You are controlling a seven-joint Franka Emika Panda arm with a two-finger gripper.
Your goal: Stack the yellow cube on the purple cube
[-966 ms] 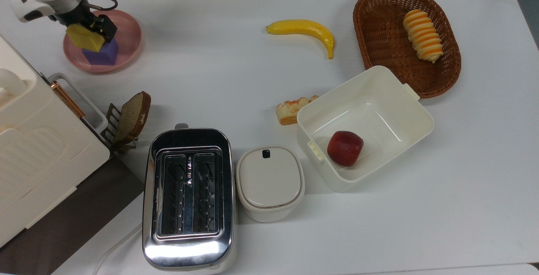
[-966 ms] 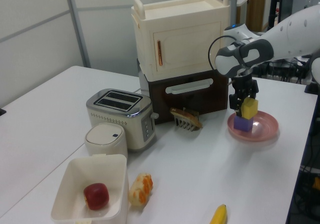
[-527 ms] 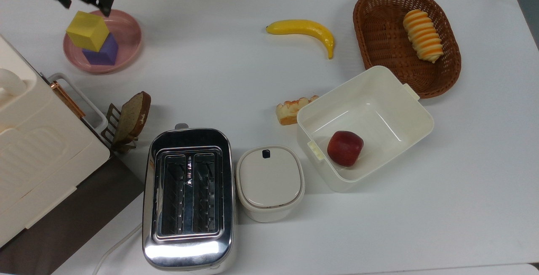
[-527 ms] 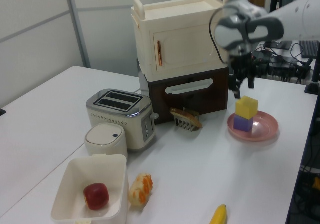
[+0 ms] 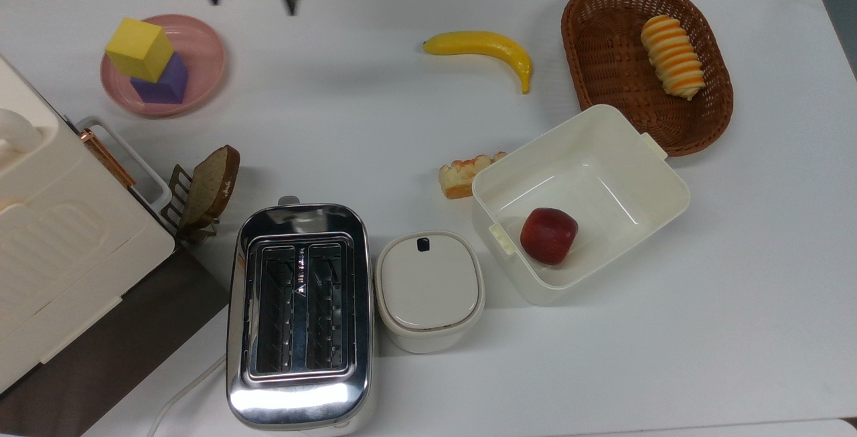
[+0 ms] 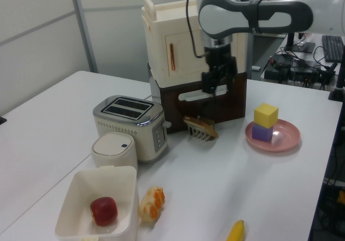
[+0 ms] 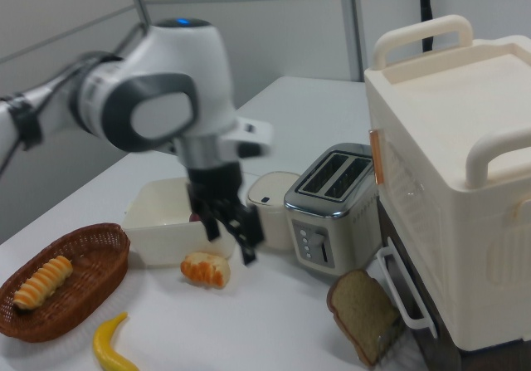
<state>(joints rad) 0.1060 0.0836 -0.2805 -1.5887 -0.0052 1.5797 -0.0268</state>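
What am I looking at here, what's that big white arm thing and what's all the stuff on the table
The white and grey machine is a robot arm. At its end is a two-fingered tool for picking things up; here its fingers are apart and hold nothing.

The three pictures show one moment from three cameras: the top view looks straight down on the table, and the left view and right view look across it from the sides.

On the white table a yellow cube sits stacked on a purple cube, both on a pink plate. There is also a banana, a wicker basket with a striped bread roll, an open white box with an apple, a toaster, a small lidded white pot and a slice of bread in a rack.
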